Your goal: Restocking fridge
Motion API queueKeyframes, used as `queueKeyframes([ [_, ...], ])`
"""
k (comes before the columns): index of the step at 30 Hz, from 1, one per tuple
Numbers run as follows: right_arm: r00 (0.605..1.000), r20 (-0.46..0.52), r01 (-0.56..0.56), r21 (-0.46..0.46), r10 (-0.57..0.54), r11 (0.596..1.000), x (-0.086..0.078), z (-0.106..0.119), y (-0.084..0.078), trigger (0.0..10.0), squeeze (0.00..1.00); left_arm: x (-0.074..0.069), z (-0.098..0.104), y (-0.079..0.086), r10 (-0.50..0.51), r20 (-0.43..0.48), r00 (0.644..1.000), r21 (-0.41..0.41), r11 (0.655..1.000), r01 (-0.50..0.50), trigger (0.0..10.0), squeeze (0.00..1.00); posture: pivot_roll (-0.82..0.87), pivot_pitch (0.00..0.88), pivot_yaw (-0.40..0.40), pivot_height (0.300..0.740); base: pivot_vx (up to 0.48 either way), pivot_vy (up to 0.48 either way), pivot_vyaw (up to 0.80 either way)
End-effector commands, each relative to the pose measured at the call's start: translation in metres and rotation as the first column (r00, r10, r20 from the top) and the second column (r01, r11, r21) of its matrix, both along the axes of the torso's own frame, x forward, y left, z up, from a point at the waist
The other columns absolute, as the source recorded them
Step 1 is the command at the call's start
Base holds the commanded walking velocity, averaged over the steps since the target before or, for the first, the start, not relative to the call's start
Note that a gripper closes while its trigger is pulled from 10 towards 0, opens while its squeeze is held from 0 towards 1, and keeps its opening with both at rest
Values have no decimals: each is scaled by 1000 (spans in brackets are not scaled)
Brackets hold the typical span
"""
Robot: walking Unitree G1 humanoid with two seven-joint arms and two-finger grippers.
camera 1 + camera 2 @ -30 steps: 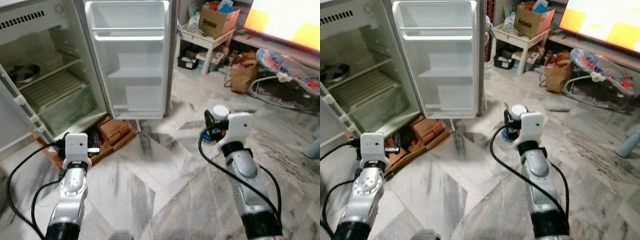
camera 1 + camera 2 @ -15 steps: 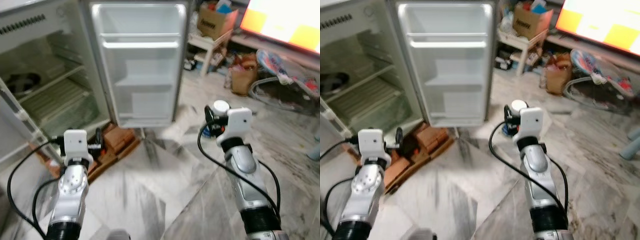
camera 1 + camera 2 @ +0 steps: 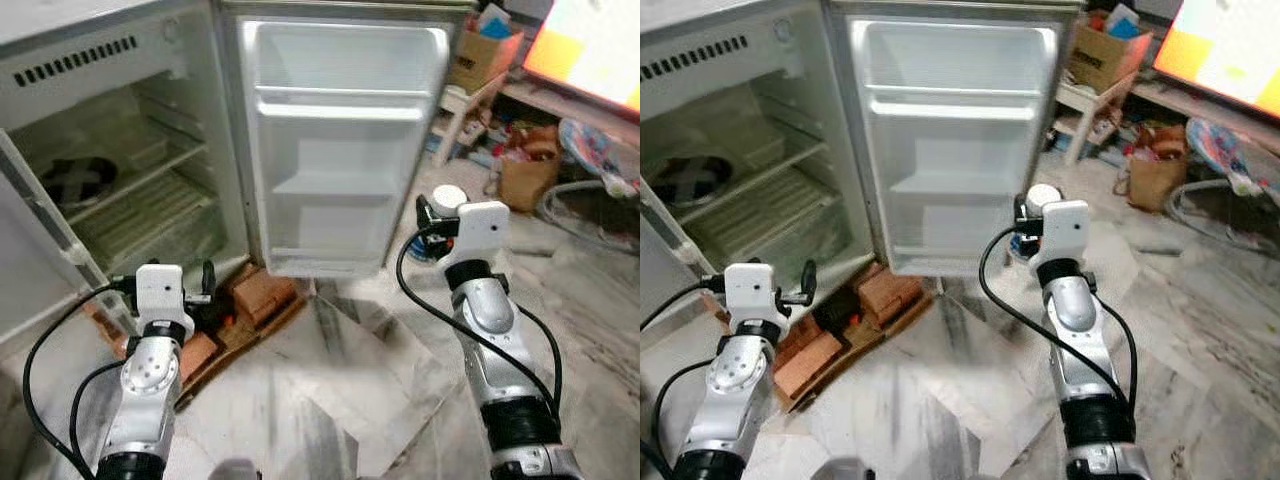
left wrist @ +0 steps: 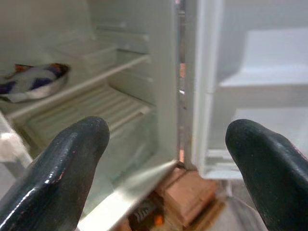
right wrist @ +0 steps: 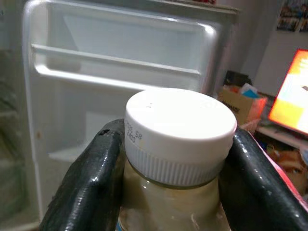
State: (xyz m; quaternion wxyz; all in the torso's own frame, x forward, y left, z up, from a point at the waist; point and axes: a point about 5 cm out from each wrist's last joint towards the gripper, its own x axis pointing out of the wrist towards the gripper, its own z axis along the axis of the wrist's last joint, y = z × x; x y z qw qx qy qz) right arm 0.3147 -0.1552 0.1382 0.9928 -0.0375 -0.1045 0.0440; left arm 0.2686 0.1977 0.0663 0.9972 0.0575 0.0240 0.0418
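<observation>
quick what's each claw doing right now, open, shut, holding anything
Left claw: open, empty, facing the fridge.
Right claw: shut on a white-capped jar, in front of the open door.

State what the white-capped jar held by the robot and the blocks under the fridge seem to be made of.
The white-capped jar of pale contents in the right tool: ribbed matte cap, likely plastic; body clear, glass or plastic, unclear. The reddish rectangular blocks: rough, matte, apparently clay bricks.
</observation>
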Motion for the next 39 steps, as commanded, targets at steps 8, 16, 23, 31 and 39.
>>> queueKeyframes([
  [8,998,56,17,-13,-16,1000,3,10,6,10000,0,2,5,-3,-41,11,999,1,999,41,10000,0,92,46,-58,740,475,0,0],
  [16,998,68,1,-24,0,1000,4,12,10,10000,0,1,8,-6,-46,15,999,-8,999,46,10000,0,95,48,-58,740,479,0,0],
  [23,996,87,-14,-49,18,999,3,15,14,10000,0,1,7,-3,-29,13,1000,-20,999,29,10000,0,97,48,-58,740,198,139,0],
  [31,990,131,-49,-50,55,998,2,27,19,10000,0,0,7,-4,-31,8,999,-20,999,31,10000,0,95,47,-49,740,0,0,0],
  [39,952,291,-79,-55,92,995,15,80,22,10000,0,2,10,-2,-39,9,999,-13,999,39,10000,0,106,55,-37,740,0,0,0],
])
